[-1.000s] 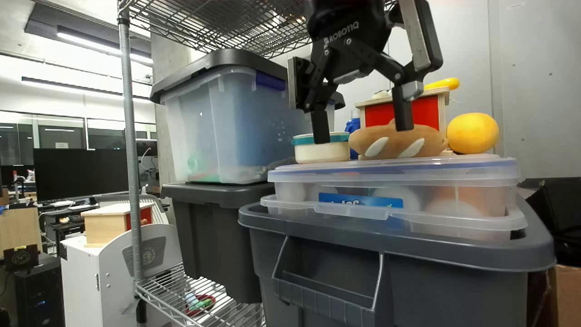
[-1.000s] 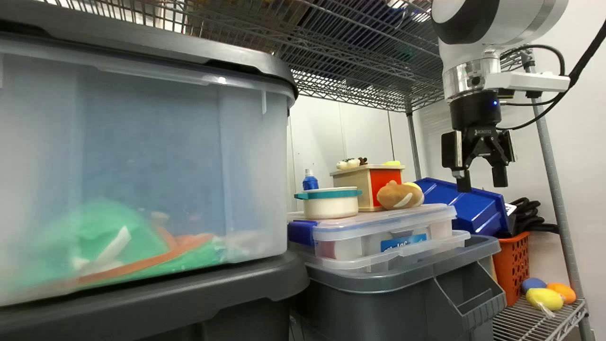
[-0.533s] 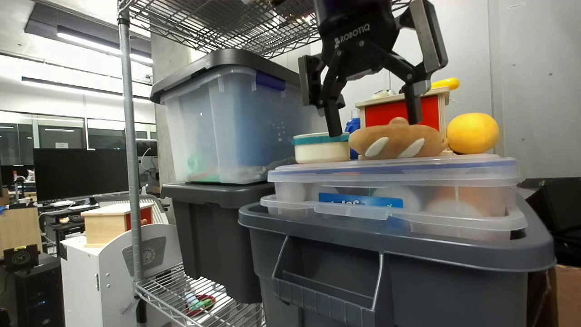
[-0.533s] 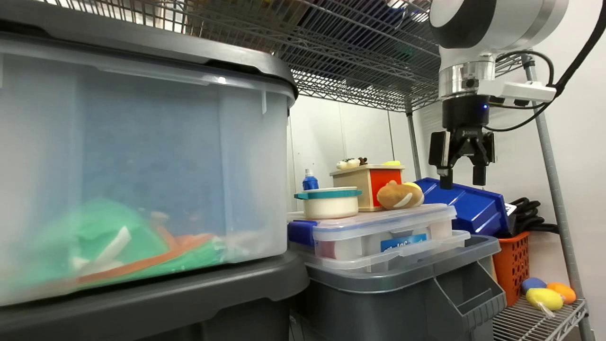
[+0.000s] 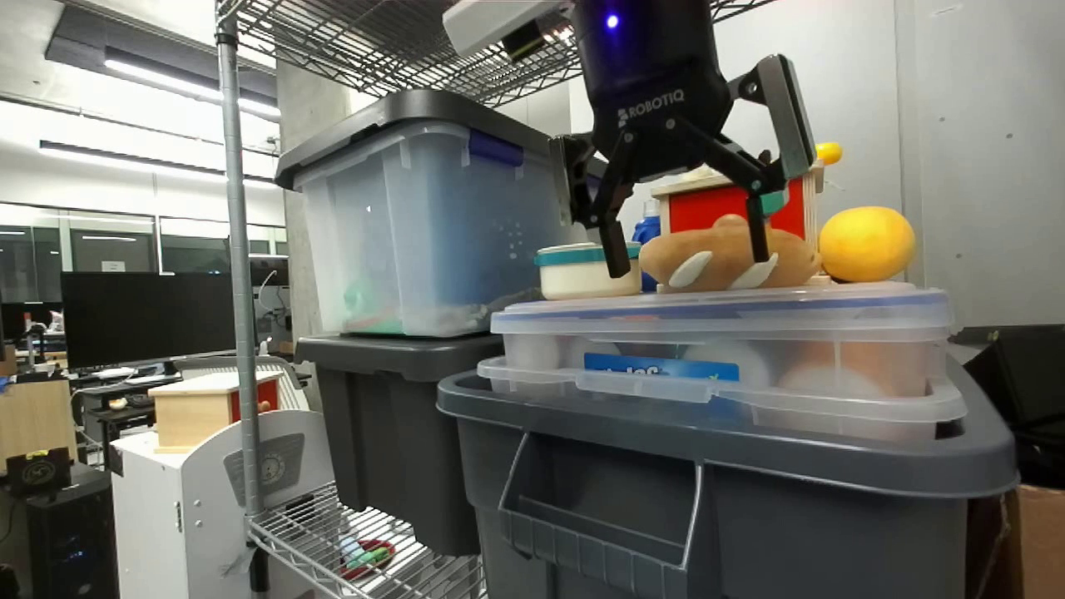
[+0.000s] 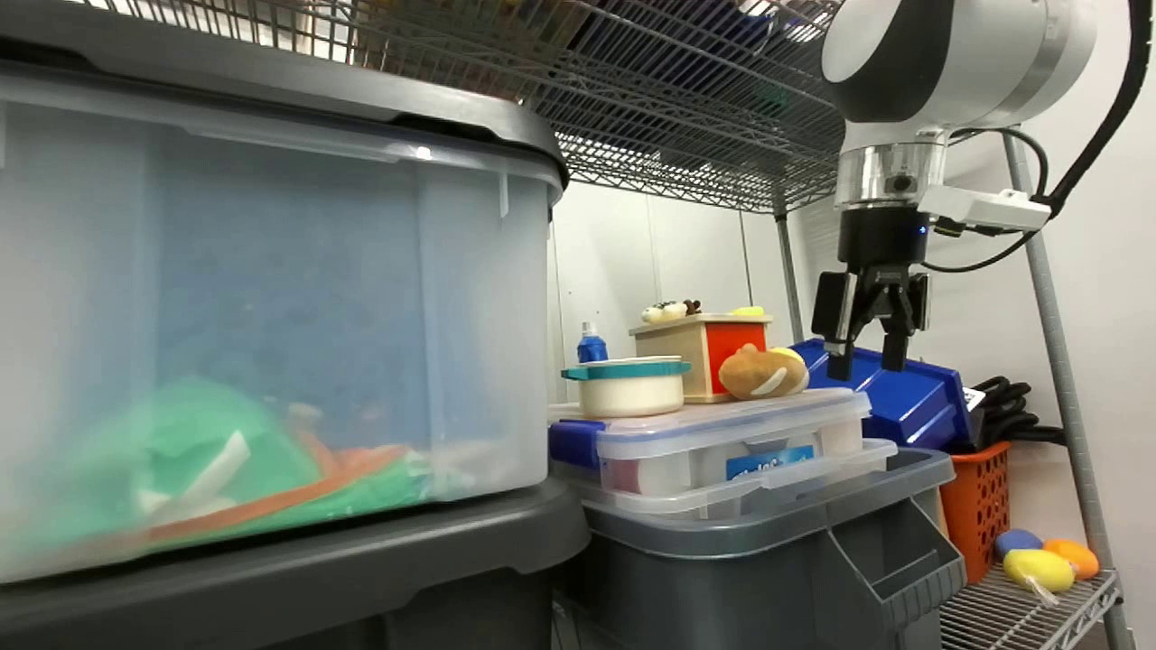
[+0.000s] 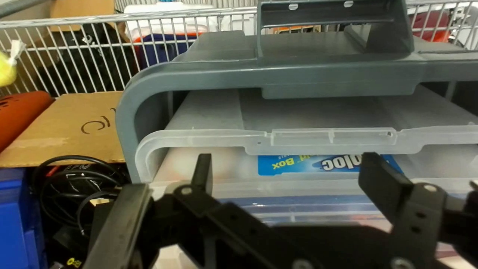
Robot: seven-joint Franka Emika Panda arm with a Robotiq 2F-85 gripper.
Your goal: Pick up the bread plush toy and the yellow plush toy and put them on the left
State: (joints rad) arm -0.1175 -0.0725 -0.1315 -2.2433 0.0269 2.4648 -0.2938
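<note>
The tan bread plush toy [image 5: 722, 264] with pale stripes lies on a clear lidded box [image 5: 566, 316]; it also shows in an exterior view [image 6: 760, 372]. The round yellow plush toy [image 5: 867, 243] sits beside it on the same box. In an exterior view the yellow toy [image 6: 791, 353] is mostly hidden behind the bread. My gripper [image 5: 687, 252] is open and empty. In an exterior view the gripper [image 6: 867, 359] hangs apart from the bread, to its right. In the wrist view its fingers [image 7: 286, 160] are spread over the clear box's front edge; neither toy shows there.
A red-fronted wooden box [image 5: 707, 208] stands behind the bread. A cream pot with a teal rim [image 5: 589, 271] stands left of it. Tall stacked bins [image 5: 441, 225] rise further left. The grey bin [image 5: 582, 416] supports the clear box. A wire shelf [image 6: 668, 81] is overhead.
My open gripper has shifted a little left in one exterior view and right in the other, closer to the bread, and has dipped lower in the last half second. The toys have not moved.
</note>
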